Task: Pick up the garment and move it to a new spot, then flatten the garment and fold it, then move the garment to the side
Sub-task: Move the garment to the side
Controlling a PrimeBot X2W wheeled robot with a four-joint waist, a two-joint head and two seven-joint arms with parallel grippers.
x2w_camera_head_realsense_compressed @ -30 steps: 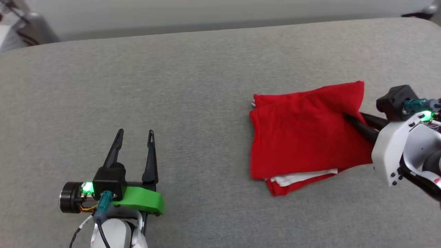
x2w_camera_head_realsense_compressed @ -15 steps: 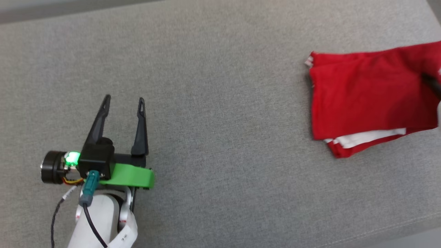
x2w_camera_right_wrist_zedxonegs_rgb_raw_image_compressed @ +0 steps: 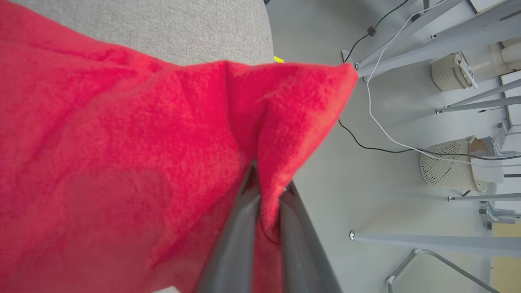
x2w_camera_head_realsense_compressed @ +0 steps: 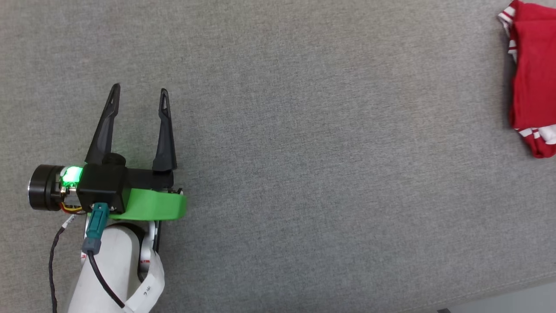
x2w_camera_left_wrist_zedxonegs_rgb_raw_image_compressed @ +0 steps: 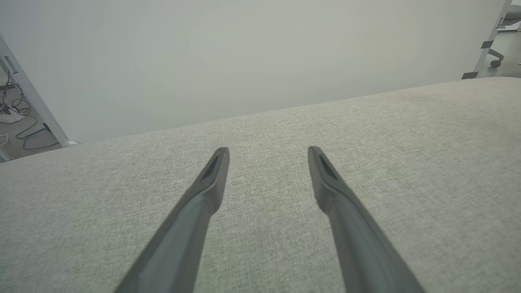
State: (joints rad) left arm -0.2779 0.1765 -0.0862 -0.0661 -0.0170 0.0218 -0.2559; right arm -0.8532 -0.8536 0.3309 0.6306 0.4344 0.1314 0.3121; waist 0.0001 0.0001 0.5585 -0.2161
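While left pincer [x2w_camera_head_realsense_compressed: 139,89] gapes, right pincer [x2w_camera_right_wrist_zedxonegs_rgb_raw_image_compressed: 268,178] pinches garment [x2w_camera_right_wrist_zedxonegs_rgb_raw_image_compressed: 122,154].

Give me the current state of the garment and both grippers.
garment: folded, lying on the gray surface, one edge bunched up in a grip.
left gripper: open, holding nothing, well apart from the garment.
right gripper: shut on a pinch of the garment's red fabric.

Black jaws, green bracket [x2w_camera_head_realsense_compressed: 153,208], white forearm [x2w_camera_head_realsense_compressed: 110,263], teal plug [x2w_camera_head_realsense_compressed: 96,221]
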